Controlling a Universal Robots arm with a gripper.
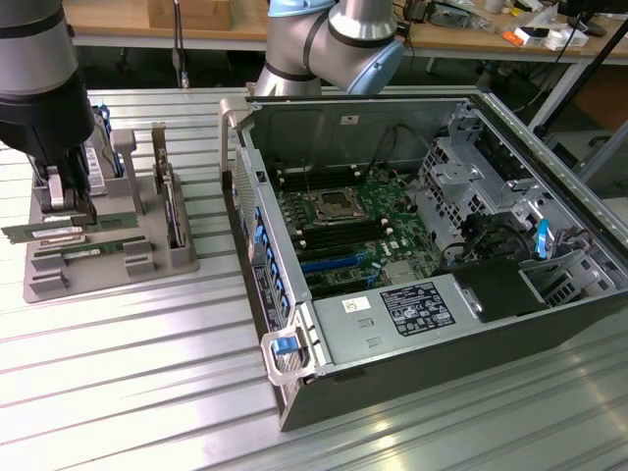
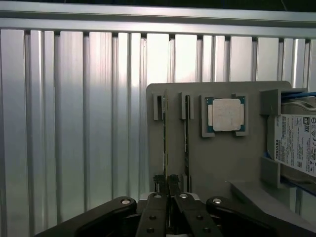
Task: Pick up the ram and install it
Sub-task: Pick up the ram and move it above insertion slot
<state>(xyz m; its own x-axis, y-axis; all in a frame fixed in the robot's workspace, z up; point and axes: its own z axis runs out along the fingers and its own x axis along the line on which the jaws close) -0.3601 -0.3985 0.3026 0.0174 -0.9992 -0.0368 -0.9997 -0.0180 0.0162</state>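
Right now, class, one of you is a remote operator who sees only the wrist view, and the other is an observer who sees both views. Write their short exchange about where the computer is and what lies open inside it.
Operator: In my wrist view the gripper holds a ram stick just above a grey holder. Where is the computer?
Observer: A computer case lies on the same table, to the exterior view's right of the holder, with its open side facing up.
Operator: What can you see inside it?
Observer: The green motherboard is exposed, and long black and blue memory slots run beside its processor socket.
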